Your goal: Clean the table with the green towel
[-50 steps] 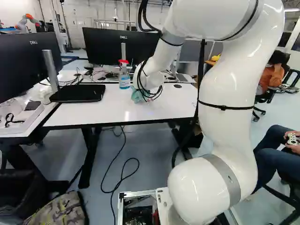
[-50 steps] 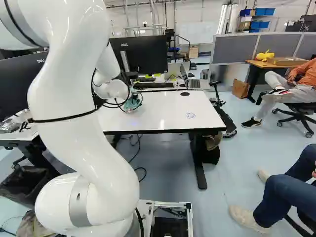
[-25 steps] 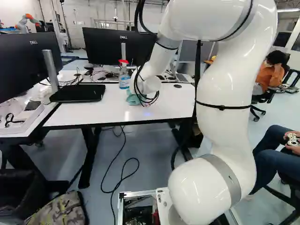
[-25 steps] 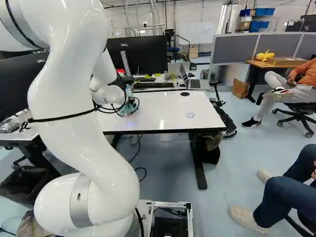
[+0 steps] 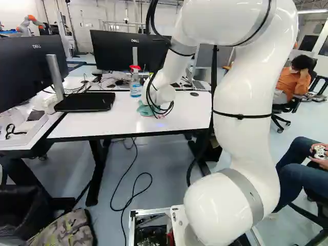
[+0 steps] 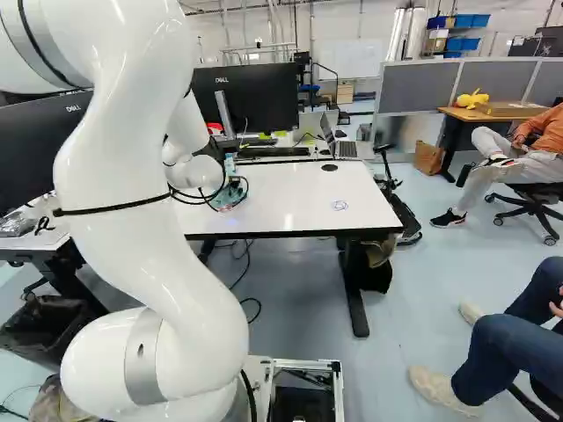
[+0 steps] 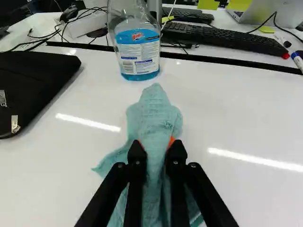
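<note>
Low over the white table, partly behind cables, my gripper shows in the left base view with the green towel at its tip. In the wrist view the gripper is shut on the bunched towel, whose folds stick out ahead of the fingers and spread beneath them on the tabletop. Blue scribbled marks are on the table in the right base view, to the right of the towel.
A spray bottle of blue liquid stands just ahead of the towel. The black case lies left of the towel in the left base view. Monitors, a keyboard and cables are beyond. Another robot stands far back.
The arm has shifted the gripper and held towel a little toward the table's near edge and slightly left in the left base view. The base has stayed put.
</note>
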{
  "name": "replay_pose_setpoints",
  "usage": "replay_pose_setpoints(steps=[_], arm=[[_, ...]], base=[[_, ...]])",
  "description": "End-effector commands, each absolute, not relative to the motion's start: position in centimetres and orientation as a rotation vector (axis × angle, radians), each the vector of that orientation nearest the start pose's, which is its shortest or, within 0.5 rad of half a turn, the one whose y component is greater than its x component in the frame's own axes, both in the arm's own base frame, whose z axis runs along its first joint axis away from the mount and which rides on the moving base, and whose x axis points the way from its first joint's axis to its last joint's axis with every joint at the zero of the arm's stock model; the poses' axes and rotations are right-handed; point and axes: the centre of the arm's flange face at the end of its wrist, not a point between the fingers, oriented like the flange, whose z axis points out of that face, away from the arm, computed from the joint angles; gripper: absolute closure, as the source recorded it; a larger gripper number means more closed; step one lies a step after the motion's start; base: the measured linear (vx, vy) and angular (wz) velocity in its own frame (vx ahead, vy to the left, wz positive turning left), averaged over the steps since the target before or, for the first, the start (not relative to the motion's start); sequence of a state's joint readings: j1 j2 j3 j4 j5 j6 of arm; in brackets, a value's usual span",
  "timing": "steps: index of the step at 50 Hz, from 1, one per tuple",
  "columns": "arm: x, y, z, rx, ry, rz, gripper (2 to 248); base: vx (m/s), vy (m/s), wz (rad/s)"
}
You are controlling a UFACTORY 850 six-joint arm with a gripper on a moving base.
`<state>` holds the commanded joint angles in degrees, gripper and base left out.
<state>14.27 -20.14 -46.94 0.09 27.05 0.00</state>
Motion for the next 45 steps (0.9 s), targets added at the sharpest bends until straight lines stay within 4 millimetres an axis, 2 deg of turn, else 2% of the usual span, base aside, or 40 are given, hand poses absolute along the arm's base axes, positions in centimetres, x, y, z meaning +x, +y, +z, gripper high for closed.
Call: replay_pose_setpoints(steps=[45], arm=[[51.47,13.09,36.21,-2.710,-0.337,-1.319,193]], base=[[0.000,0.000,0.000]])
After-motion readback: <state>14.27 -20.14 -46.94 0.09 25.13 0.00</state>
